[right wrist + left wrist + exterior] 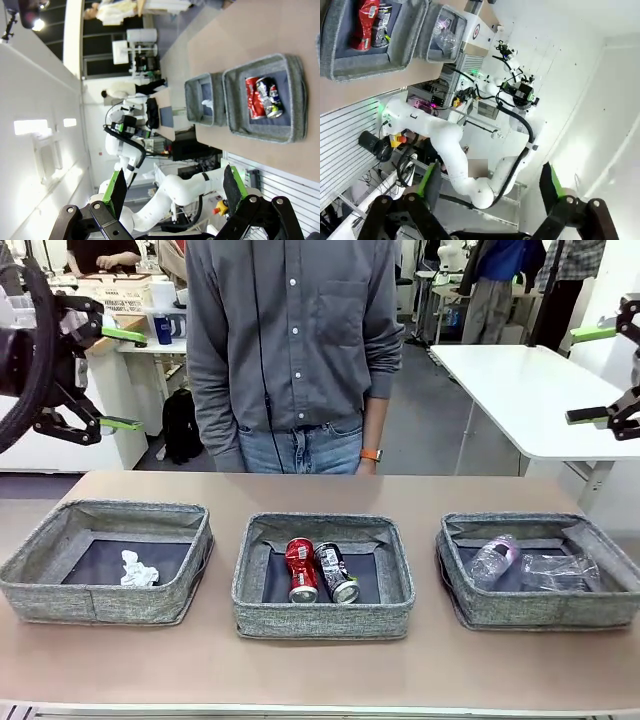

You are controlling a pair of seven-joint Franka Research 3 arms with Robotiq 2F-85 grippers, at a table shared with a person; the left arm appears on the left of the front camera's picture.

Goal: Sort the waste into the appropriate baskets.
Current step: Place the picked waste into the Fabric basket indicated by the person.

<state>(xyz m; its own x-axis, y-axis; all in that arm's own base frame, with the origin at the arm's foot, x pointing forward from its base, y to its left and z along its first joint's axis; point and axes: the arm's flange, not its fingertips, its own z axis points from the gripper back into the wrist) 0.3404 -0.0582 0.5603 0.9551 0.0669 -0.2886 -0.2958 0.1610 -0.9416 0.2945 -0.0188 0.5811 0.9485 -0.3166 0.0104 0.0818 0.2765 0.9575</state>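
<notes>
Three grey woven baskets stand in a row on the table. The left basket (40, 575) holds a white paper wad (138, 570). A red can (301, 568) and a black-and-silver can (337, 572) lie side by side in the middle basket (320, 618). In the right basket (470, 605) lie a bottle with a pinkish label (494, 560) and a clear bottle (558, 570). My left gripper (122, 380) hangs open, high above the left end. My right gripper (588, 375) is open too, high at the right. Both grippers (490, 192) (175, 190) are empty.
A person (290, 350) stands at the far edge behind the middle basket, arms down. A white table (530, 390) stands behind at the right. A strip of bare tabletop (320, 675) runs in front of the baskets.
</notes>
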